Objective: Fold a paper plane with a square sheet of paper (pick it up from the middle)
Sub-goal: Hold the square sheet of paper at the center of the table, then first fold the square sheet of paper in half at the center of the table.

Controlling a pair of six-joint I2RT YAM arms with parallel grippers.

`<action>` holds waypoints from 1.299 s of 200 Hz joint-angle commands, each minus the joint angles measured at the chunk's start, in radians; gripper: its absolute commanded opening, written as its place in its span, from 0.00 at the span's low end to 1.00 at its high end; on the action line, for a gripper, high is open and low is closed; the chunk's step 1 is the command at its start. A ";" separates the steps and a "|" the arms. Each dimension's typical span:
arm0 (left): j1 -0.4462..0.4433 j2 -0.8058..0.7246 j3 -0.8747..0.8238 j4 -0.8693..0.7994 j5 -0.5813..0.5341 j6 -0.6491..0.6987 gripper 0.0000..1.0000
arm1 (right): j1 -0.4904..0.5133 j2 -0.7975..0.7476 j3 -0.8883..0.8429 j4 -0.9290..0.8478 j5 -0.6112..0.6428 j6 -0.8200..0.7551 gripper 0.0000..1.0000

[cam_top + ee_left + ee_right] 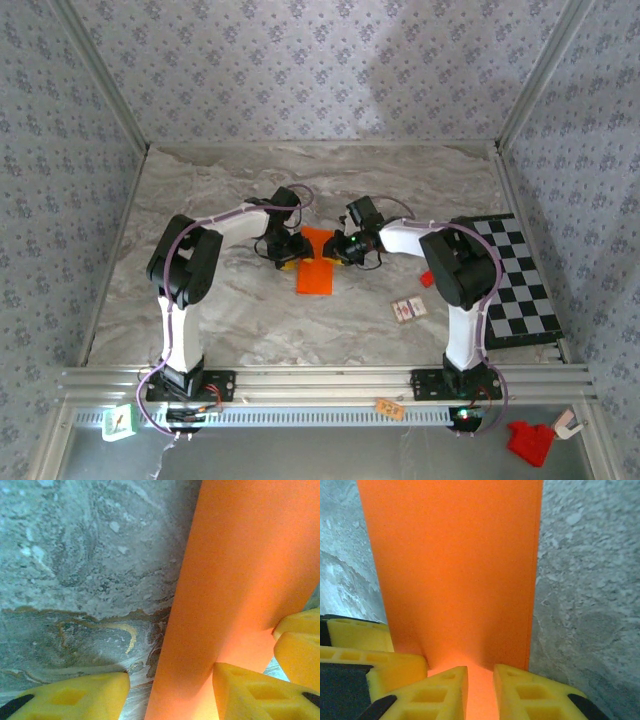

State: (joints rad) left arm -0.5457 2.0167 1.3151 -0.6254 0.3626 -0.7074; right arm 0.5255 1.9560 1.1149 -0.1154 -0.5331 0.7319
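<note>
Top view: the paper (317,270) lies mid-desk (230,310) as a narrow strip. Its far end sits between the left jaws and the right jaws, which meet over it.

Left wrist: the left jaws stand open across the paper's edge, one finger (75,697) on bare desk, the other (260,692) on the sheet.

Right wrist: the right jaws are nearly closed, with paper in the slit between the fingers (440,692). Whether they truly pinch it cannot be told.

A lengthwise fold looks done, while nose and wing folds seem left.
</note>
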 commanded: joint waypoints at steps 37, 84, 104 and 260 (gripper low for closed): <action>-0.035 0.030 -0.027 0.044 -0.024 -0.010 0.56 | 0.020 0.111 0.027 -0.270 0.156 -0.095 0.19; 0.044 -0.184 -0.073 0.152 -0.007 -0.069 0.62 | 0.030 0.148 0.099 -0.363 0.258 -0.182 0.17; 0.059 -0.250 -0.110 0.247 0.039 -0.091 0.62 | 0.034 0.158 0.125 -0.388 0.278 -0.190 0.16; 0.005 -0.065 -0.094 0.299 0.206 -0.095 0.19 | 0.052 0.194 0.175 -0.458 0.355 -0.175 0.15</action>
State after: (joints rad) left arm -0.5373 1.9289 1.1866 -0.2871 0.5575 -0.8352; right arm 0.5808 2.0361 1.3346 -0.4458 -0.3401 0.5671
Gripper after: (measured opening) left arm 0.197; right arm 0.150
